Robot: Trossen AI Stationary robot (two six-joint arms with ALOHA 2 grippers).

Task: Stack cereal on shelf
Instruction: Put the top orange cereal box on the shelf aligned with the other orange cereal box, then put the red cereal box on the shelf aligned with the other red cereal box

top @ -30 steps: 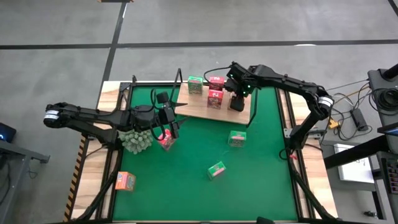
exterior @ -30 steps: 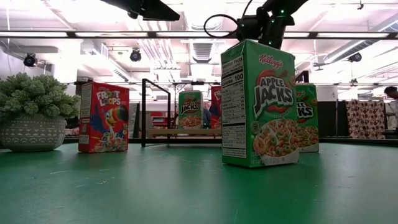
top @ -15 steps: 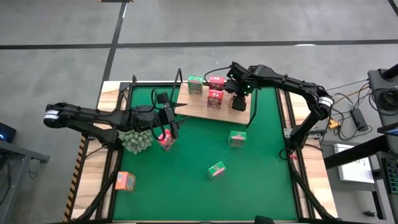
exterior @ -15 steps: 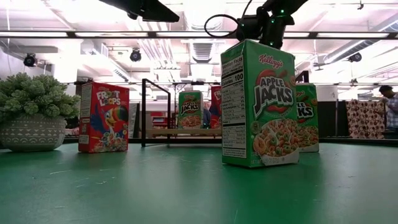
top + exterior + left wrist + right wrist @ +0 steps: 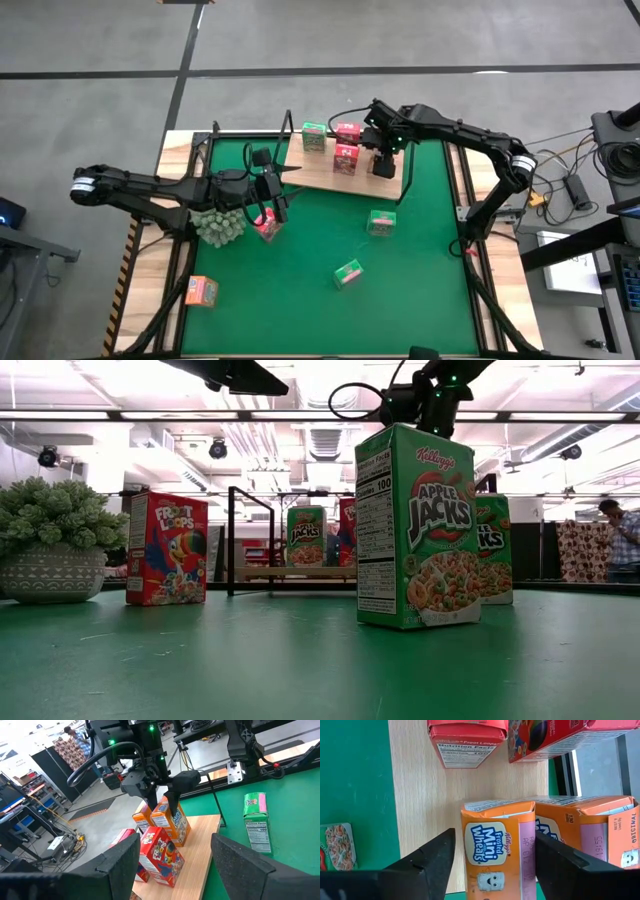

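Since the earlier frame, the right gripper (image 5: 492, 865) had spread its fingers, releasing the orange cereal box (image 5: 499, 845) upright on the shelf (image 5: 325, 178). The left gripper (image 5: 172, 857) waited open beside the shelf.

shelf (image 5: 320, 176): cereal boxes (image 5: 346, 156) on it | mat (image 5: 420, 290): other boxes near it

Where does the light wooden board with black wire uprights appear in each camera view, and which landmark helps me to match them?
High view: the wooden board lies at the green mat's far edge, centre-right.
Low view: the board is a thin pale strip behind the big green box.
Left wrist view: the board is lower centre.
Right wrist view: the board fills the middle.
Shared landmark: the red cereal boxes standing on it.
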